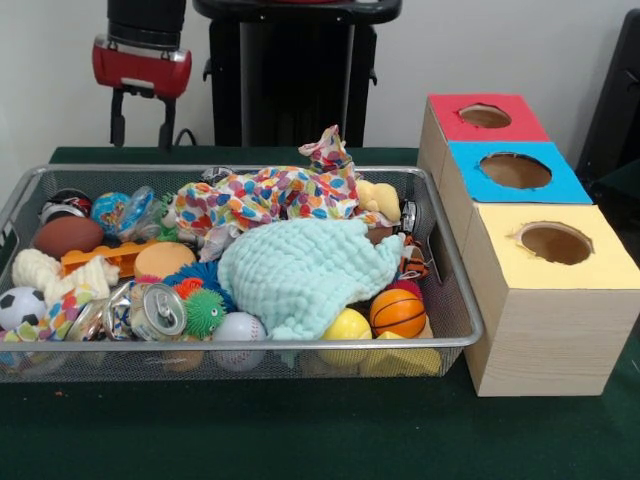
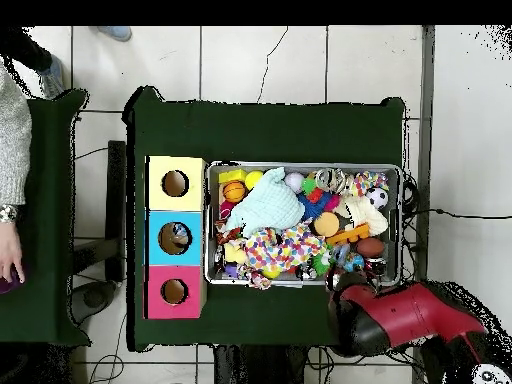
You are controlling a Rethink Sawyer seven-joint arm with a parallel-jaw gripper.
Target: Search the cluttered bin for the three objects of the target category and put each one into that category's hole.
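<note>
A silver wire-mesh bin (image 1: 455, 300) sits on the dark green table (image 1: 300, 435), crammed with toys and cloth. In the front view a pale mint knitted cloth (image 1: 300, 270) lies over the middle of the bin, and behind it a crumpled white cloth with bright multicoloured spots (image 1: 275, 195) reaches up to the far rim. At the near right of the bin a small orange basketball (image 1: 398, 312) rests just beside a yellow ball (image 1: 347, 325); towards the near left lie a white baseball (image 1: 238, 328), a green spiky rubber ball (image 1: 204, 310), a crushed silver drinks can (image 1: 158, 311) and a small black-and-white football (image 1: 20, 306). A brown rugby-shaped ball (image 1: 67, 236) lies at the far left. Touching the bin's right side stands a row of three wooden boxes, each with a round hole on top: a yellow-topped box (image 1: 555, 245) nearest, a blue-topped box (image 1: 515, 172) in the middle, a red-topped box (image 1: 485, 117) farthest. The red and black gripper (image 1: 141, 120) hangs above the far left corner of the bin, its two black fingers (image 1: 118, 122) spread apart with nothing between them. In the overhead view, a person's hand (image 2: 10, 262) and grey sleeve (image 2: 12, 140) show at the left edge.
</note>
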